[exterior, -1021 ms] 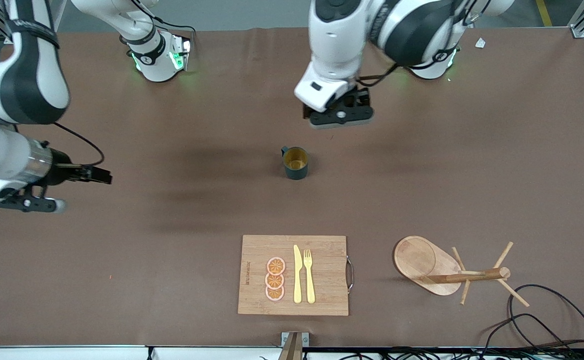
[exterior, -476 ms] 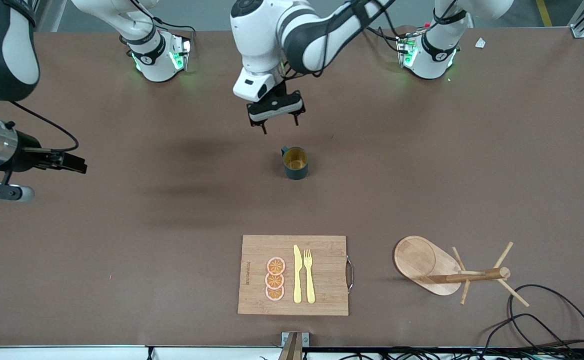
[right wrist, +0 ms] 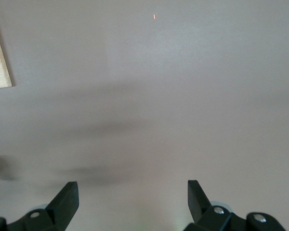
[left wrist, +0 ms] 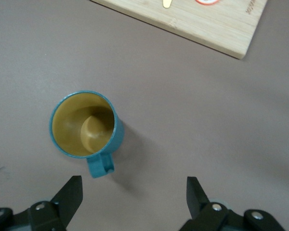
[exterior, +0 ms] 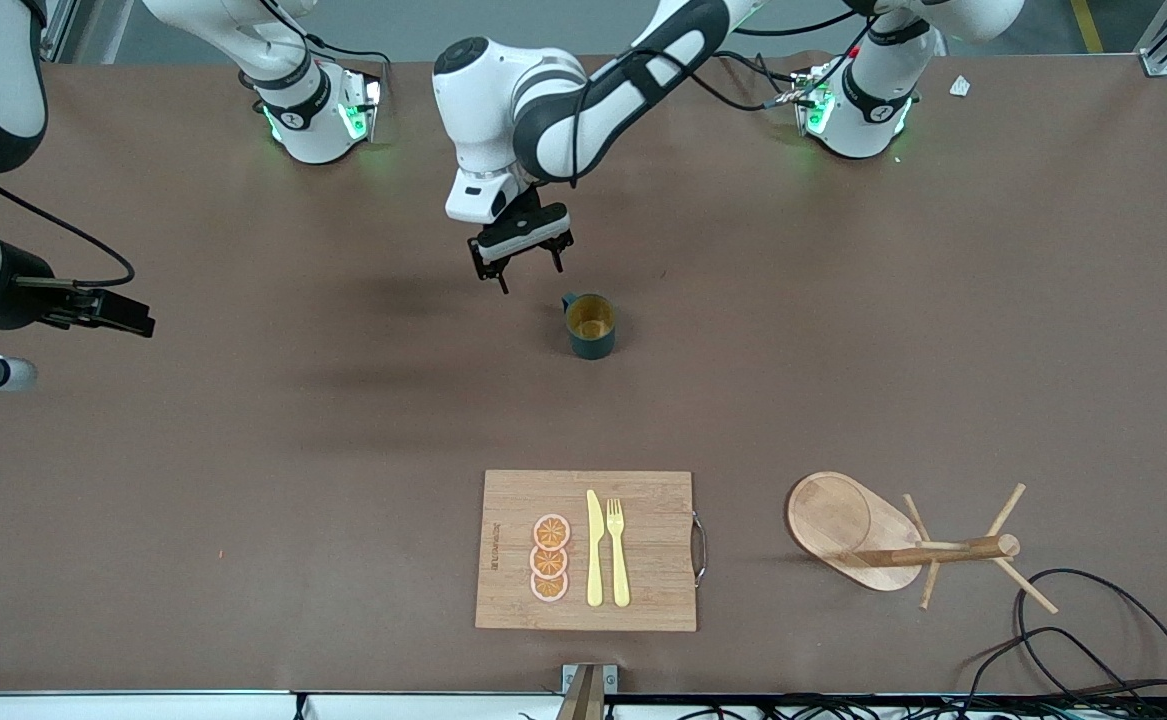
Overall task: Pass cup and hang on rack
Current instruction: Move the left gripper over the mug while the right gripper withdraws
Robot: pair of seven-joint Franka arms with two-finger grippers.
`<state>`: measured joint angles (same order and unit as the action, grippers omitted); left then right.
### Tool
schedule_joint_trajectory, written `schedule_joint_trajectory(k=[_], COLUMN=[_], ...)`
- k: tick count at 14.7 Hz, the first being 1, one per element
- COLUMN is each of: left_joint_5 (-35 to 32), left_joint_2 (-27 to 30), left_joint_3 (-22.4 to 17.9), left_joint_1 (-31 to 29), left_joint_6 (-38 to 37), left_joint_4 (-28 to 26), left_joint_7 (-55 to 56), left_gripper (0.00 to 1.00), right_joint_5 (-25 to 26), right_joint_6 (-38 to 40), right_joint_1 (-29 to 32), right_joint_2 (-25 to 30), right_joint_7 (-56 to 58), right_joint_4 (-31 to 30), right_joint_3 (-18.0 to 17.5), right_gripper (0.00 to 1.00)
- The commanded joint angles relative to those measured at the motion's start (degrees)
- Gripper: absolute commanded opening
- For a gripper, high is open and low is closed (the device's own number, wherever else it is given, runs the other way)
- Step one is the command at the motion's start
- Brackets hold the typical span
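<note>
The cup (exterior: 591,325), dark teal with a tan inside, stands upright mid-table, its handle (left wrist: 100,164) turned toward the right arm's base. My left gripper (exterior: 531,275) hovers open just beside it on the base side, nothing between its fingers. In the left wrist view the cup (left wrist: 84,125) sits just ahead of the left gripper (left wrist: 135,192), its handle close to one fingertip (left wrist: 72,190). The wooden rack (exterior: 903,545) stands toward the left arm's end, nearer the front camera. My right gripper (right wrist: 130,192) is open over bare table at the right arm's end.
A bamboo cutting board (exterior: 643,500) with orange slices (exterior: 550,558), a yellow knife (exterior: 594,548) and a fork (exterior: 618,550) lies nearer the front camera than the cup. Black cables (exterior: 1093,640) loop at the table edge beside the rack.
The left arm swung toward the right arm's end and dropped its gripper low beside the cup. The right arm drew back toward its end of the table.
</note>
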<state>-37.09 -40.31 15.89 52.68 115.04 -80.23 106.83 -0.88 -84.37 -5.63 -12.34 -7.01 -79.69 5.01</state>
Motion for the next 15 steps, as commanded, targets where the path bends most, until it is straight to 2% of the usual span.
schedule_joint_trajectory(k=[1, 3, 5, 10, 13, 15], left_joint_5=[-2.2, -2.11, -2.11, -2.11, -2.2, -2.2], left_joint_2=[-3.1, -5.29, -8.54, -10.66, -12.24, -13.74], left_joint_3=[-7.69, -11.39, -13.25, -15.89, -17.03, -18.09], left_joint_1=[8.55, 12.26, 14.81, 18.07, 19.04, 19.3], left_joint_6=[-1.39, -3.41, -6.21, -10.97, -11.24, -11.24], left_joint_4=[2.53, 3.32, 5.94, 7.63, 8.5, 10.44], left_joint_7=[7.05, 10.84, 13.31, 15.07, 15.78, 16.57], left_gripper=[0.95, 0.96, 0.95, 0.95, 0.95, 0.95], right_joint_5=[0.45, 0.0, 0.27, 0.35, 0.27, 0.0], right_joint_6=[1.4, 1.06, 0.79, 1.57, 3.33, 3.78], right_joint_1=[0.18, 0.62, 1.41, 5.71, 5.98, 6.16], right_joint_2=[-0.23, -0.23, 0.04, 0.48, 2.67, 5.47], right_joint_7=[-0.73, -0.55, -0.46, 3.14, 3.14, 3.14], right_joint_4=[0.86, 0.77, 0.59, 0.59, 0.42, -1.94], right_joint_3=[-0.71, -0.53, -0.53, -0.53, -0.53, -0.53], right_gripper=[1.0, 1.0, 1.0, 1.0, 1.0, 1.0])
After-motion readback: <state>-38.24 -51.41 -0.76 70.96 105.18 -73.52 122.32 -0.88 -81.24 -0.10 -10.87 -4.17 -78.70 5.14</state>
